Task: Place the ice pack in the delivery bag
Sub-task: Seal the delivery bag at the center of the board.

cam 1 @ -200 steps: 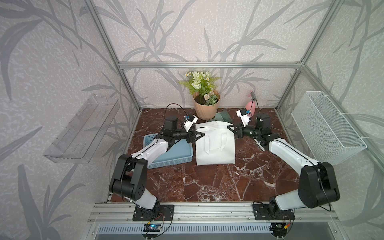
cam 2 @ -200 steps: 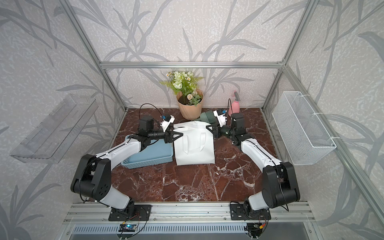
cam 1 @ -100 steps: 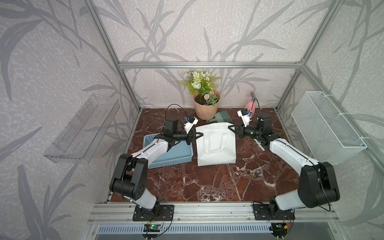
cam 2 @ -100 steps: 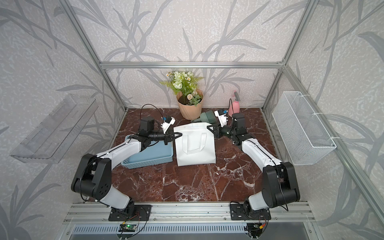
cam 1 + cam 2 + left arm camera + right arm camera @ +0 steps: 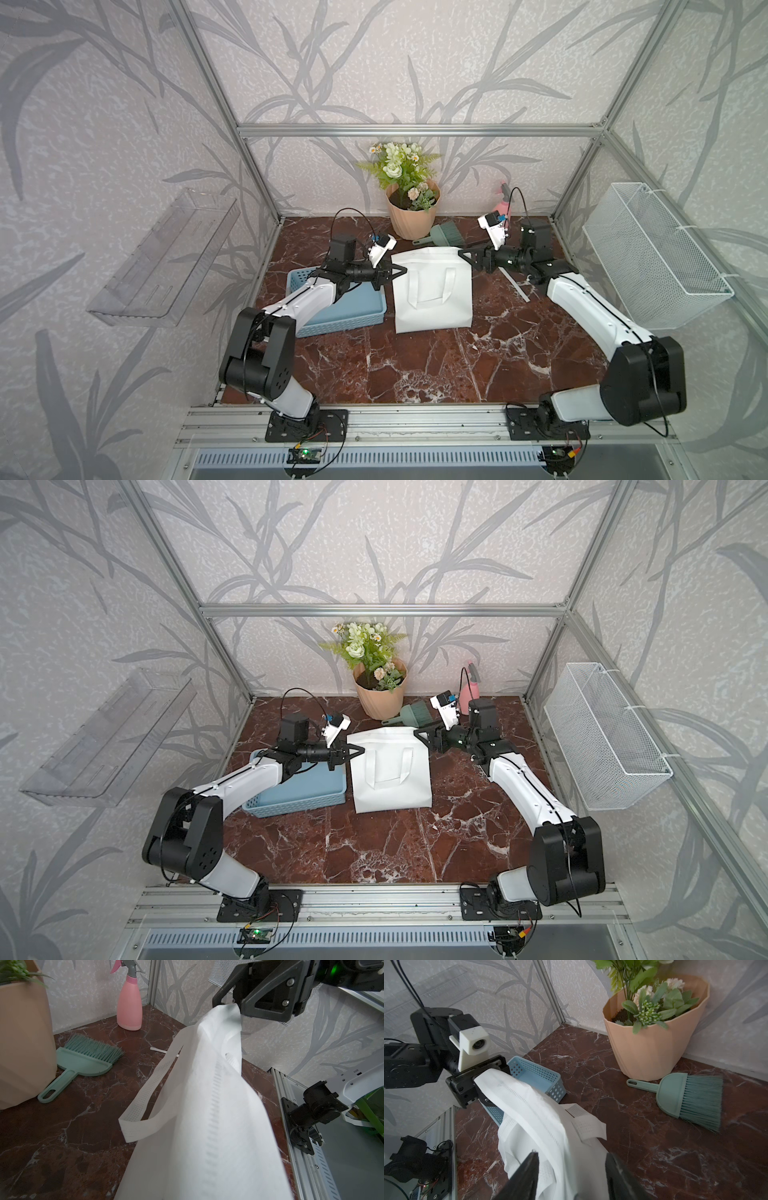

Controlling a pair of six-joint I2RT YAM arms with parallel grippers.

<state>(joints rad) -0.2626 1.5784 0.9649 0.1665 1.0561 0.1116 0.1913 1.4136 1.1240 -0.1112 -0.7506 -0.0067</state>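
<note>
1. My left end effector [image 5: 394, 273]: jaws together, clamped on a top corner of the bag [image 5: 432, 291]. In the right wrist view the fabric is pinched right in the jaws.
2. My right end effector [image 5: 466, 255]: jaws apart, nothing clamped. In the right wrist view both fingers [image 5: 526, 1174] stand wide, with bag fabric lying between and below them, loose. In the left wrist view the opposite top corner just touches the mouth of the jaws.
3. The bag hangs between my two end effectors. It is held up at the left one, and the body drapes down onto the worktop [image 5: 415, 374]. It is flat, the mouth is not open, and no lining shows. One handle [image 5: 143, 1097] dangles free below the rim.
4. Ice pack: not visible in any view. The basket [image 5: 340, 320] sits behind and under my left end effector, and my forearm hides part of its inside. I can't tell if the pack is in there.
5. Step, my read: bag prep, getting the mouth open. The pack is not picked yet, so it's early in the task.
6. Next move, my read: the right end effector takes one layer of the rim only, near its own corner, and draws away from the left to spread the mouth. Then find the pack. Risks: pinching both layers keeps the bag shut, and a single hold lets the fabric sag.
</note>
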